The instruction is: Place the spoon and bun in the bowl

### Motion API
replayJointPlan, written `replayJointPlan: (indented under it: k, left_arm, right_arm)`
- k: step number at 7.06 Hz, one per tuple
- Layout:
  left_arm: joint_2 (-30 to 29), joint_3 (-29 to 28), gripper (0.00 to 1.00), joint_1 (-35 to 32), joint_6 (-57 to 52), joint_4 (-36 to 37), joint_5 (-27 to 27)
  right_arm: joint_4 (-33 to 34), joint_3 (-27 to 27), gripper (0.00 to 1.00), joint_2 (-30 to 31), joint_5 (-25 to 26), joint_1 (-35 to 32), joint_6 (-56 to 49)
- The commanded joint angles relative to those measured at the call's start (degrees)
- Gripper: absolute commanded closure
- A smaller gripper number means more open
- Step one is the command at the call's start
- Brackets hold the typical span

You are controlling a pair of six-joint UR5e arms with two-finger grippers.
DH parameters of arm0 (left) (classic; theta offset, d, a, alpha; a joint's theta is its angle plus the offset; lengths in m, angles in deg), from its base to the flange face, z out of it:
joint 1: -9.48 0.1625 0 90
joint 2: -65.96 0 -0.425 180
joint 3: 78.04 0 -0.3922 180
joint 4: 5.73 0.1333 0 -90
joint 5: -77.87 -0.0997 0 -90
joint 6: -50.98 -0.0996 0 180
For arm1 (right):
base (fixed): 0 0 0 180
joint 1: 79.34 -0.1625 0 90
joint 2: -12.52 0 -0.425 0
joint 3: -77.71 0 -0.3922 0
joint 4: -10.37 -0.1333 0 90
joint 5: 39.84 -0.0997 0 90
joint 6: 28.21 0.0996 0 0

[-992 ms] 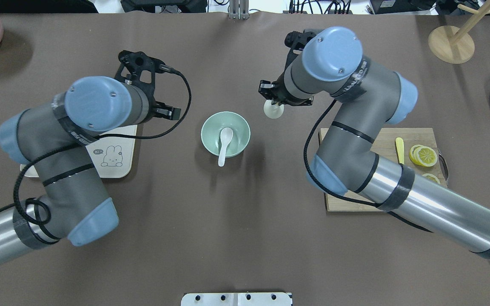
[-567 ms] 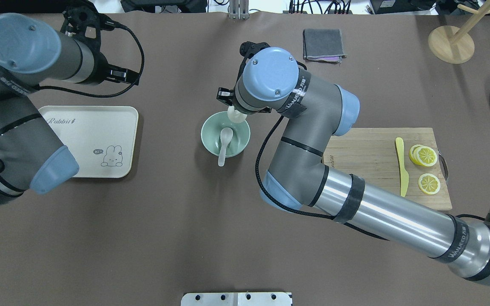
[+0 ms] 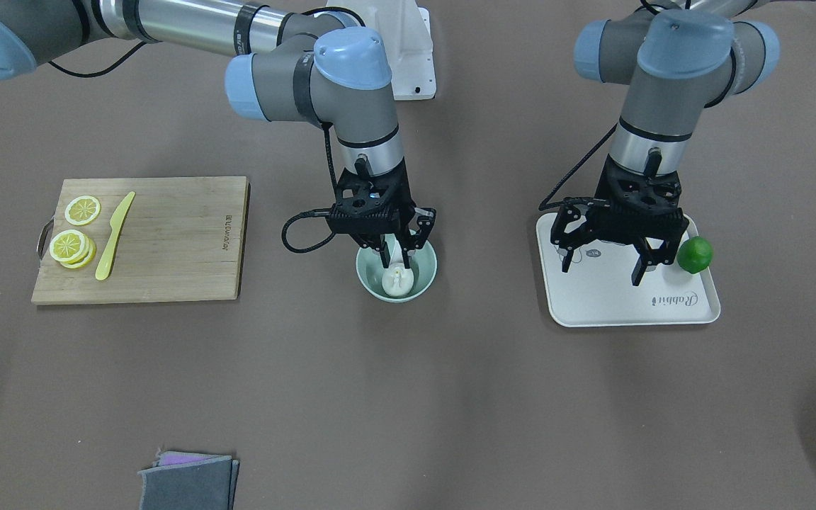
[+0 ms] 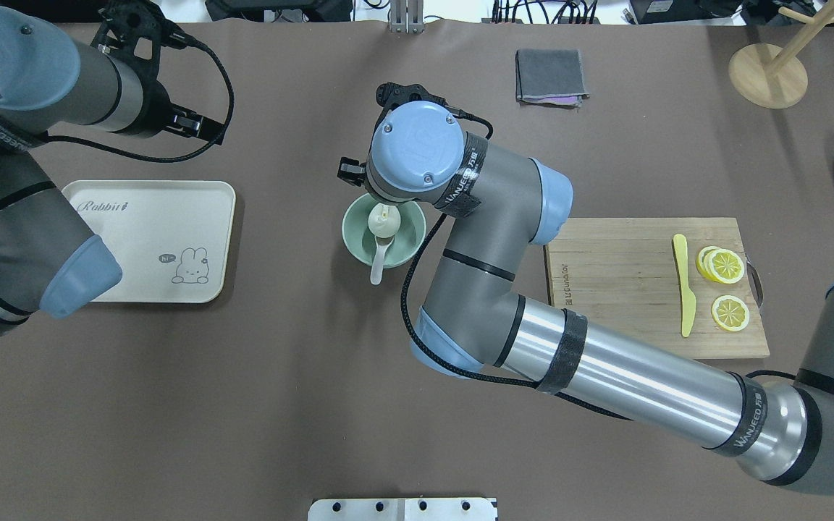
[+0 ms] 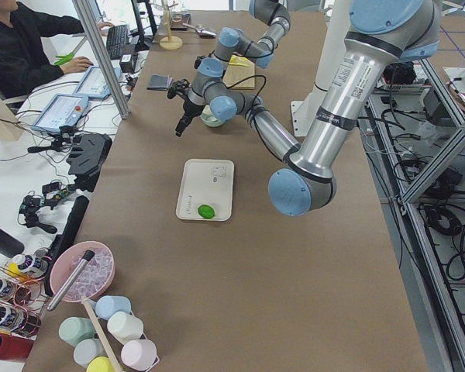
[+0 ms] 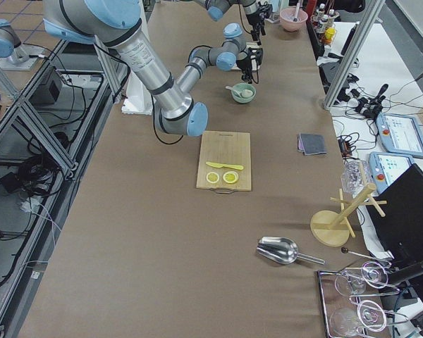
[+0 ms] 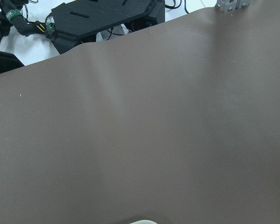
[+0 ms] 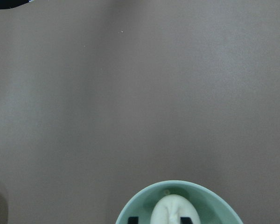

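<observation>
The bun point(image 3: 397, 281) sits in the bowl point(image 3: 422, 287). The spoon point(image 4: 378, 262) is in the bowl too. The bun looks to rest on its scoop, and its handle pokes out over the rim on the robot's side. Both things look to be in, so I think the job is about done.

The right gripper point(image 3: 401, 255) hangs just above the bun. Its fingers are slightly apart and hold nothing. In the right wrist view, the two black tips show close by the bun, one on each side. I cannot tell if they touch it.

The left gripper point(image 3: 603, 270) hangs over the tray point(image 3: 620, 312), well apart from the bowl. Its fingers are apart too, and empty. A lime point(image 3: 695, 255) sits at the tray's edge.

The bun looks soft and light. A hard squeeze would likely squash it or dent the folds on top. If it needs moving, I would take it by its round sides, low down, with a gentle pinch.

The spoon looks hard, shiny and slippery. It could slide out of the fingers, or chip if dropped. The handle is the best place to hold it, since it sticks out free of the bowl.

The bowl looks light, so a bump from the fingers could push it along the table.
</observation>
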Motion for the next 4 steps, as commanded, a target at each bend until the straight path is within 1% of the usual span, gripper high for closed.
replayJointPlan:
  k: [1,2,3,4]
  left_arm:
    - [0.25,-2.04,0.02,0.37,-0.12,-0.19,-0.06]
    - [0.42,-2.50,0.02,0.37,-0.21,-0.71,-0.33]
    - [1.03,-2.50,0.02,0.37,-0.38,-0.81,-3.29]
    - [2.52,-2.33,0.02,0.37,-0.30,-0.72,-6.10]
  right_arm:
    - [2.32,-2.71,0.00,1.55,-6.44,-3.41,-8.74]
    - [8.69,-11.78,0.00,8.00,-12.59,-6.84,-17.26]
    - [10.06,-19.53,0.00,15.90,-13.52,-9.75,-25.87]
    - [9.98,-24.74,0.00,23.72,-14.14,-12.47,-33.44]
